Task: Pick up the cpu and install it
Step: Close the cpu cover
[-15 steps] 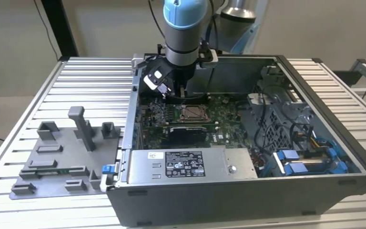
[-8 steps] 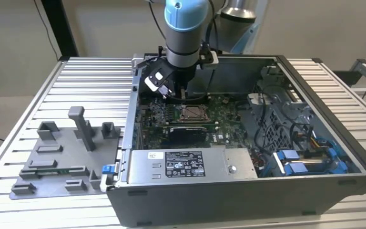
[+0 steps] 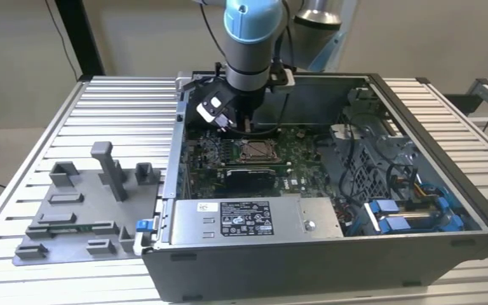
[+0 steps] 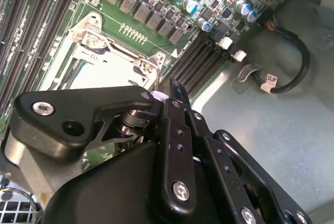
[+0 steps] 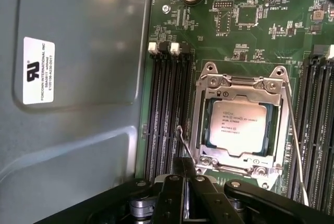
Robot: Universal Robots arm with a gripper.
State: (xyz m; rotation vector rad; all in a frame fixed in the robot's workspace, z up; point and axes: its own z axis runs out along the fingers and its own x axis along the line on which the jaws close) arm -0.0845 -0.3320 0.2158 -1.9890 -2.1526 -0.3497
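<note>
The arm reaches down into the open case (image 3: 329,254), which stands on a slatted table (image 3: 481,133). The gripper (image 5: 183,162) hangs low over the motherboard (image 5: 245,25), just beside one corner of the socket. Its fingers (image 4: 176,98) are pressed together, and I see nothing between them. The cpu (image 5: 241,128) lies flat in the socket with its silvery top up and the metal frame (image 5: 201,125) around its edges. A thin wire lever (image 5: 183,139) hooks up right by the fingertips. A grey fixture (image 3: 66,216) sits on the table, to the exterior view's left of the case.
</note>
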